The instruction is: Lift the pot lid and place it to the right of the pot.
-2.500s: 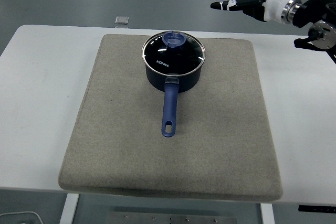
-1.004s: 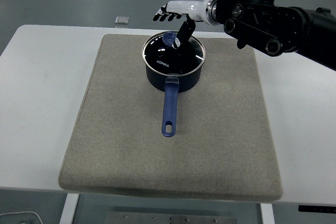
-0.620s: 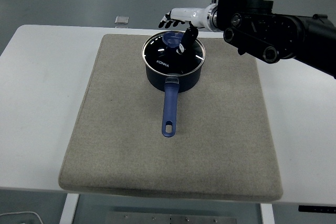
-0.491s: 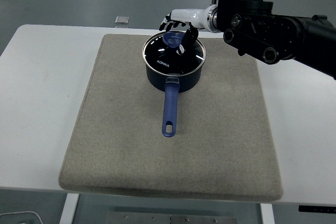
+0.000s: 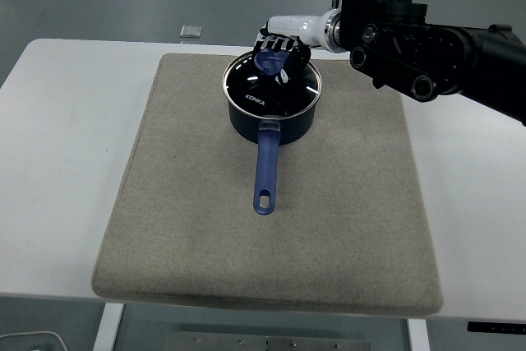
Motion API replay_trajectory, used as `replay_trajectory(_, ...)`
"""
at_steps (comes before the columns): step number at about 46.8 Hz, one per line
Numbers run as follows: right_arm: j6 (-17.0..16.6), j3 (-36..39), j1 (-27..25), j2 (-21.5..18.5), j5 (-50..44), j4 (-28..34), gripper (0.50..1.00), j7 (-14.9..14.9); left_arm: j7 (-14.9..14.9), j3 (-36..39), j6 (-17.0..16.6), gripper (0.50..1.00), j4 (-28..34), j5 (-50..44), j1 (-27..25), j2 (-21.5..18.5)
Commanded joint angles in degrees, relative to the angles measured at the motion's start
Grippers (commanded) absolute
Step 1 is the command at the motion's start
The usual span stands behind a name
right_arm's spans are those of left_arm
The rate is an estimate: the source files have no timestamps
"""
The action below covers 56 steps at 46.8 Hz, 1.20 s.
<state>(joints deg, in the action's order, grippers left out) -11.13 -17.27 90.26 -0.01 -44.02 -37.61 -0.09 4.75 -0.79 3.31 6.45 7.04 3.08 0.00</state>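
Right hand (image 5: 278,45) curls round the lid knob (image 5: 269,61) — seemingly gripping — lid (image 5: 271,84) on pot (image 5: 271,125).

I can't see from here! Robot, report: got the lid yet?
Right hand closing around lid knob. Lid still on pot. Nothing in the way.

Right hand (image 5: 279,45) now lower, fingers (image 5: 268,39) closer around lid knob (image 5: 269,61).

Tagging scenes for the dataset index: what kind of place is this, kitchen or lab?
Likely a lab test bench, not a kitchen: a plain white table with a beige felt mat, one dark blue saucepan staged on it, grey floor behind, no stove or counter.
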Motion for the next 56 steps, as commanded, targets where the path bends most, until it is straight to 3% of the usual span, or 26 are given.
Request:
replay_trajectory(1,-0.1,0.0,0.1,0.0,0.0,-0.1,0.709,0.1,0.0,0.0,0.0,1.0,0.0,0.0,0.0,0.0)
replay_trajectory(18,-0.6,0.0,0.4,0.0,0.1,-0.1,0.582,0.1,0.0,0.0,0.0,1.0,0.1,0.0,0.0,0.0)
replay_trajectory(38,-0.9,0.0,1.5,0.0,0.2,-0.1,0.531,0.1,0.0,0.0,-0.1,1.0,0.1,0.0,0.0,0.0)
replay_trajectory(56,-2.7,-0.1,3.7,0.7,0.8,-0.1,0.517,0.0,0.0,0.0,0.0,1.0,0.0,0.0,0.0,0.0)
